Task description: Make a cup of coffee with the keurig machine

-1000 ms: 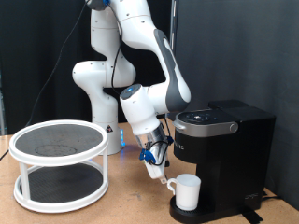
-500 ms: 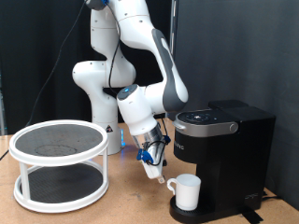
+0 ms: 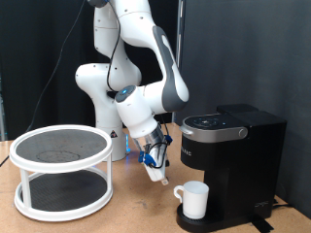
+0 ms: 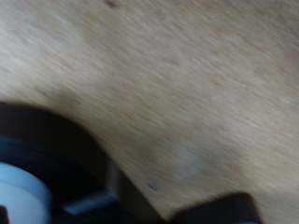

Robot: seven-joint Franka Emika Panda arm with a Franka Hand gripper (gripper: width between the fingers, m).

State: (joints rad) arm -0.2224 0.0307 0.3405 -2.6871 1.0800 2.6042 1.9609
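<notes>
To the pincer's left in the exterior view, a white two-tier round rack [image 3: 60, 170] is seen on the bench [image 3: 126, 209]. The pincer [image 3: 155, 171] is held empty above the bench; whether its fingers are apart or together cannot be told. Just to its lower right the cup [image 3: 194, 199] is set on the drip tray of the keurig machine [image 3: 233, 160], where it could be knocked askew by any sideways swing.

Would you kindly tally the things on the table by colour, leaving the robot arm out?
White: 2, the cup and the two-tier round rack
Black: 1, the keurig machine
Total: 3
</notes>
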